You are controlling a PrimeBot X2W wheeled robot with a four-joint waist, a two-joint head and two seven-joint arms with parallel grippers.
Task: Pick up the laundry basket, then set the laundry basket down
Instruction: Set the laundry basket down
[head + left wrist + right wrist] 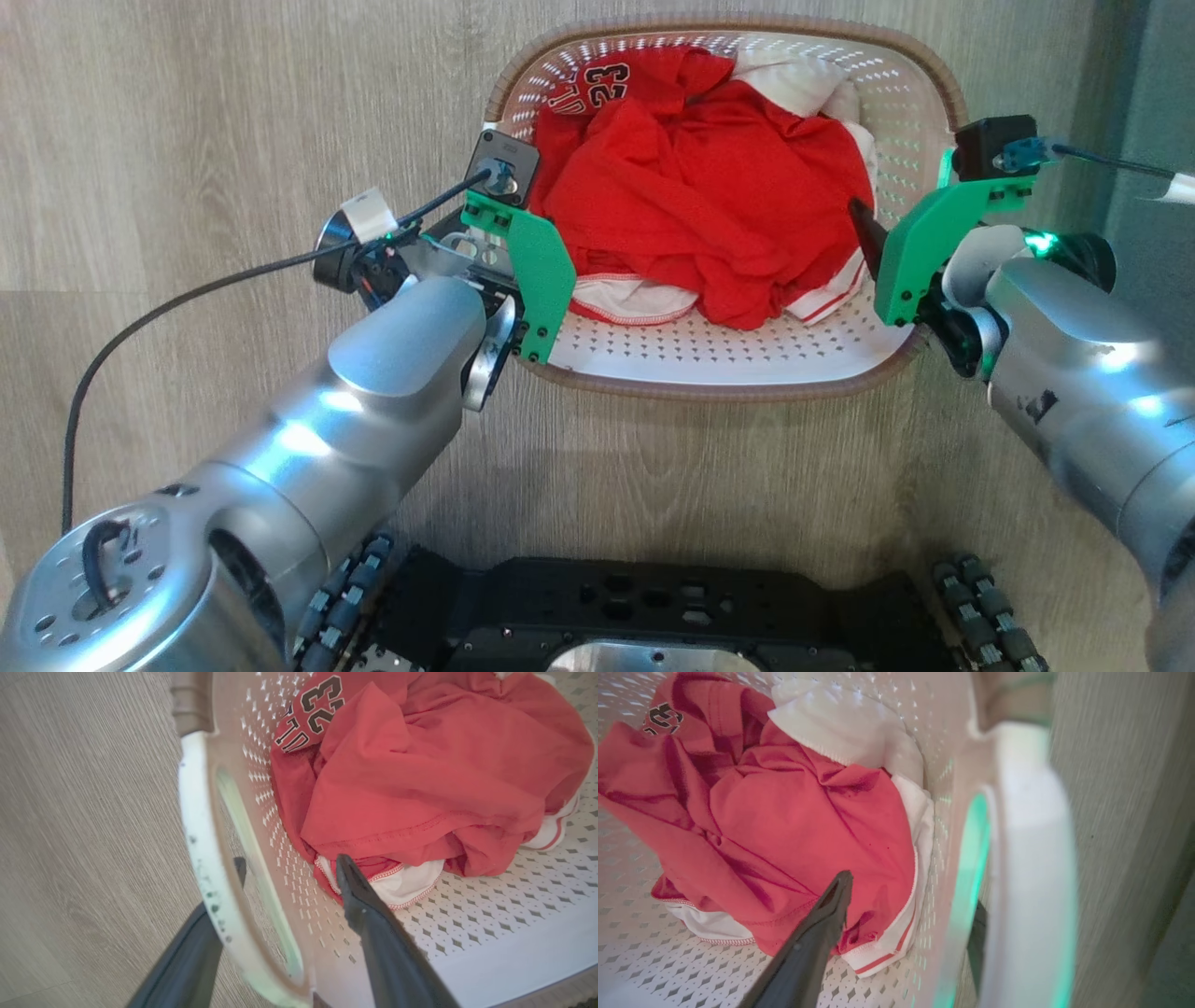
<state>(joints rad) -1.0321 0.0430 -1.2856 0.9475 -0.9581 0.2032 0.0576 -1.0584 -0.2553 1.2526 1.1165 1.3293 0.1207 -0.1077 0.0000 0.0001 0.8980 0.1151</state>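
1. While both silver arms reach forward, the laundry basket point(709, 355) sits on the wood-grain floor point(187, 112) just ahead of the robot's dark base point(653, 607), framed by the two forearms in the head view.
2. At the basket's left side, the left gripper point(292, 865) has its jaws apart, straddling the white left handle point(201, 849). One dark finger point(187, 956) runs outside the wall, its tip seen through the handle opening. The other finger point(373, 924) reaches inside, clear of the perforated wall and close to the clothes.
3. At the opposite side, the right gripper point(910, 896) also has its jaws apart around the white right handle point(1031, 858). Its inner finger point(808, 952) lies over the clothes, and its outer finger point(978, 933) shows as a dark sliver through the handle opening, which is washed in green light.
4. Whether either outer finger touches its handle cannot be told.
5. A crumpled red jersey point(691, 205) marked "23" takes up most of the basket. A white garment point(794, 79) lies bunched toward the far right corner, and a red-trimmed white hem point(635, 301) shows at the near edge of the pile.
6. A brown woven-look rim point(709, 392) rings the white walls.
7. A black cable point(187, 299) loops from the left wrist out over the floor, and a green bracket point(541, 271) is mounted on that wrist.
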